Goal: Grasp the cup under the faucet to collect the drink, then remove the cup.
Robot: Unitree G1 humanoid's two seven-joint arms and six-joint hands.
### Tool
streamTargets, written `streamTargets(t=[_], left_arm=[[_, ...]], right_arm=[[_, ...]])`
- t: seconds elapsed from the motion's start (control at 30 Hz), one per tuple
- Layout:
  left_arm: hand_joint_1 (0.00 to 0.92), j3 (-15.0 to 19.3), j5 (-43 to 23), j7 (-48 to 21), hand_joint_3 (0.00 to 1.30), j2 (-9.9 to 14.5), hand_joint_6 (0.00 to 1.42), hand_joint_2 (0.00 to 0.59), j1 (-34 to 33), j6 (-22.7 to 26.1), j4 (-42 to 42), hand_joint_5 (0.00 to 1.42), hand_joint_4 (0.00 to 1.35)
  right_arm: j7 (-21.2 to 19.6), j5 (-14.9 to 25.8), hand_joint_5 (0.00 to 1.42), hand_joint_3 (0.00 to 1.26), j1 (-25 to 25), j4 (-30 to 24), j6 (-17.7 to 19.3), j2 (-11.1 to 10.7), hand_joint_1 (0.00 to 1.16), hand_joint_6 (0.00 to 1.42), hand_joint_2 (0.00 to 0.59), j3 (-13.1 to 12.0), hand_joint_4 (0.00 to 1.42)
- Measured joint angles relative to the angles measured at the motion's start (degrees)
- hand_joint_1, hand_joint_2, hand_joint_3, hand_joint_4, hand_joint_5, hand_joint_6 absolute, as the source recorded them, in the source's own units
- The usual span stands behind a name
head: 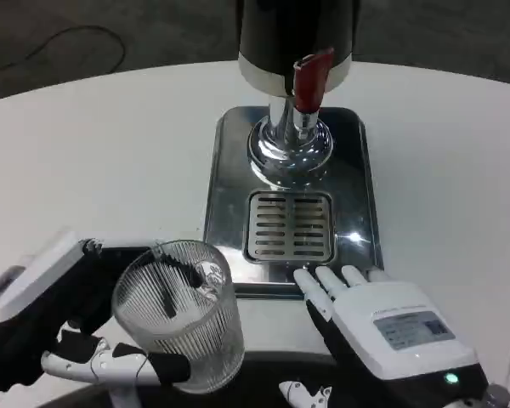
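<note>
Left robot hand [64,327] is gripping the clear ribbed glass cup [180,314] at 7 o'clock, upright, off the steel drip tray [229,170]. Right robot hand [382,327], fingers spread, is resting empty at 5 o'clock. The red-handled chrome faucet [299,115] at 12 o'clock is awaiting the cup.

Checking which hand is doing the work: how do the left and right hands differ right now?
The left hand grips the ribbed clear cup, fingers wrapped around its side; the right hand holds nothing. The left hand is off the dispenser's metal tray, to its left; the right hand lies palm down, fingertips at the tray's front edge. Both have white backs and sit at the table's near edge.
</note>
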State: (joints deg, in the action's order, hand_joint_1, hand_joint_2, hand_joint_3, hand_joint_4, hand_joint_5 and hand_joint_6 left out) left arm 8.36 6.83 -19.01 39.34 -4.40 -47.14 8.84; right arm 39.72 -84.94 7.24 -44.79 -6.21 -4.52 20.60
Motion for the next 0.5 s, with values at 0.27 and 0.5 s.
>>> streamTargets(t=[0.27,0.5], left_arm=[[0.397,0.0,0.2,0.0,1.04,0.0,1.42,0.291,-0.6,0.0,0.0,1.37,1.18],[0.397,-0.2,0.5,0.0,1.04,-0.8,1.42,0.291,-1.8,0.2,0.4,1.37,1.18]], right_arm=[[0.0,0.0,0.0,0.0,0.0,0.0,0.0,0.3,0.2,0.0,0.416,-0.1,0.0],[0.0,-0.1,0.0,0.0,-0.1,0.0,-0.2,1.4,0.2,0.0,0.416,-0.6,0.0]])
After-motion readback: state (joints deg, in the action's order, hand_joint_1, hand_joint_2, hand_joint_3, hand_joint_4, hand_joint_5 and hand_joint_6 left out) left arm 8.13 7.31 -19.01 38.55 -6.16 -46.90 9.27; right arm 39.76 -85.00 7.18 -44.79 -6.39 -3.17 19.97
